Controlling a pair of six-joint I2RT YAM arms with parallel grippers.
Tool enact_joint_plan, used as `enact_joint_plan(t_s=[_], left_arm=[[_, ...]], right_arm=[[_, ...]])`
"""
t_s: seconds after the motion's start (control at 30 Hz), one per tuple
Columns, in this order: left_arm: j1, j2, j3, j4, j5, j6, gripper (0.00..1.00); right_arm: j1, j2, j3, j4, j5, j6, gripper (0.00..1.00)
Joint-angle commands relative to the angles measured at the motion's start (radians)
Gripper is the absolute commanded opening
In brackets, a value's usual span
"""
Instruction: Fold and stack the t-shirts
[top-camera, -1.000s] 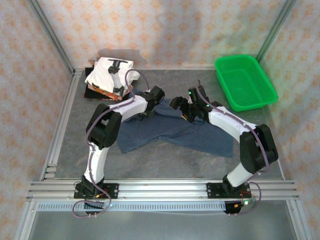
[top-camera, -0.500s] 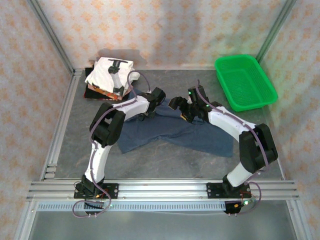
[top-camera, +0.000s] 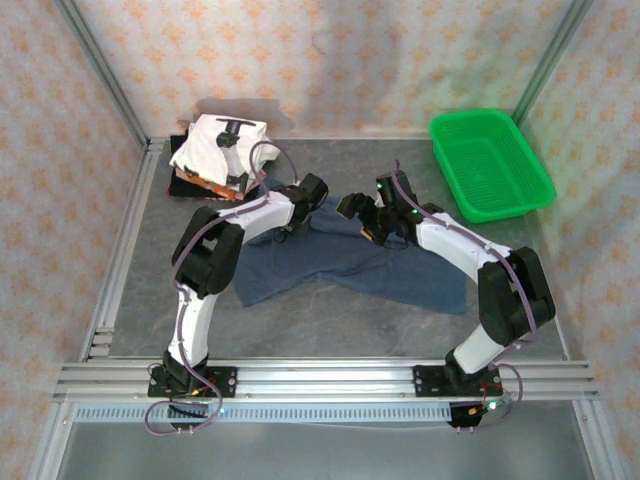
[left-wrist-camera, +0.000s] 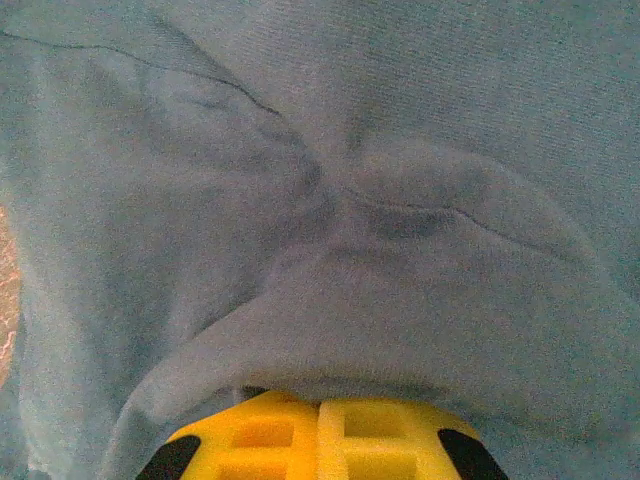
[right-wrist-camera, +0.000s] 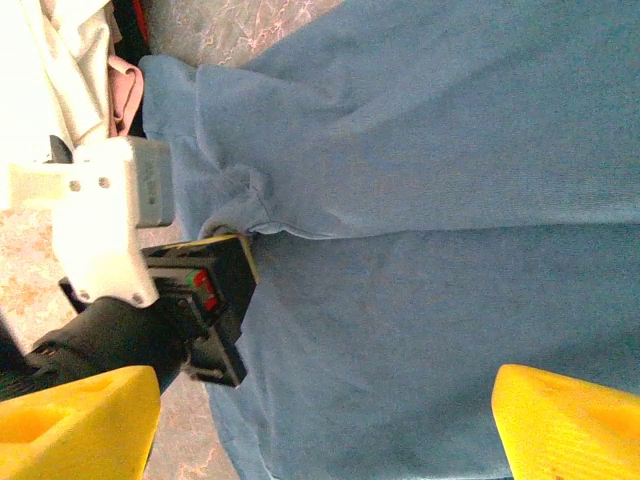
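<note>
The left tool (left-wrist-camera: 318, 428) is clamped together on a bunched fold of the navy-blue shirt (top-camera: 350, 262). The right tool (right-wrist-camera: 320, 420) is held apart over it. The shirt is spread on the tabletop (top-camera: 330, 322) left of the green basket (top-camera: 490, 165), and the folded stack (top-camera: 212, 155) is seen farther left.

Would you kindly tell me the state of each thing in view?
Blue shirt: unfolded, spread on the table, fold in its left part pinched.
Stack: folded shirts piled, white one on top.
Basket: upright, empty.
Left gripper: shut on the blue shirt.
Right gripper: open over the blue shirt.
</note>
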Motion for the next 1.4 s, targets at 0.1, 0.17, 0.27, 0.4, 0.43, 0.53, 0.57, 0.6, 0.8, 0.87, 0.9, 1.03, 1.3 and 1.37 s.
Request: enact_joint_plan(t_s=[0.1,0.17,0.27,0.4,0.43,0.53,0.57,0.6,0.8,0.87,0.9,1.03,1.3,1.37], left_arm=[[0.011,-0.109,-0.033,-0.033,0.143,-0.013,0.0],[0.017,-0.116,-0.032,-0.047,0.198,-0.022,0.0],[0.021,-0.127,-0.033,-0.066,0.269,-0.03,0.0],[0.033,-0.12,-0.029,-0.101,0.405,-0.029,0.0],[0.035,-0.12,-0.03,-0.105,0.447,-0.024,0.0],[0.036,-0.119,-0.035,-0.127,0.534,-0.007,0.0],[0.039,-0.12,-0.038,-0.129,0.56,-0.002,0.0],[0.04,-0.12,-0.042,-0.13,0.585,0.003,0.0],[0.046,-0.1,-0.055,-0.153,0.696,0.034,0.0],[0.051,-0.112,-0.074,-0.143,0.686,0.021,0.1],[0.062,-0.13,-0.094,-0.121,0.688,0.003,0.24],[0.12,-0.275,-0.212,0.02,0.689,-0.112,0.55],[0.255,-0.468,-0.388,0.095,0.528,-0.259,0.62],[0.28,-0.472,-0.425,0.132,0.544,-0.281,0.61]], right_arm=[[-0.006,0.004,-0.012,0.037,-0.008,0.011,0.86],[-0.005,0.003,-0.013,0.037,-0.009,0.011,0.86],[-0.005,0.0,-0.016,0.037,-0.01,0.012,0.86],[-0.005,0.0,-0.017,0.037,-0.015,0.009,0.87],[-0.005,0.001,-0.016,0.037,-0.016,0.008,0.87],[-0.005,0.006,-0.015,0.037,-0.02,0.01,0.87],[-0.006,0.007,-0.015,0.038,-0.021,0.011,0.87],[-0.004,0.011,-0.015,0.041,-0.023,0.012,0.87],[-0.006,0.029,-0.012,0.044,-0.031,0.022,0.87],[-0.005,0.038,-0.011,0.045,-0.035,0.027,0.87],[-0.006,0.042,-0.01,0.047,-0.038,0.03,0.87],[0.004,0.053,-0.014,0.062,-0.044,0.046,0.87],[0.117,0.186,0.089,0.085,-0.064,0.069,0.73],[0.142,0.23,0.127,0.084,-0.073,0.071,0.65]])
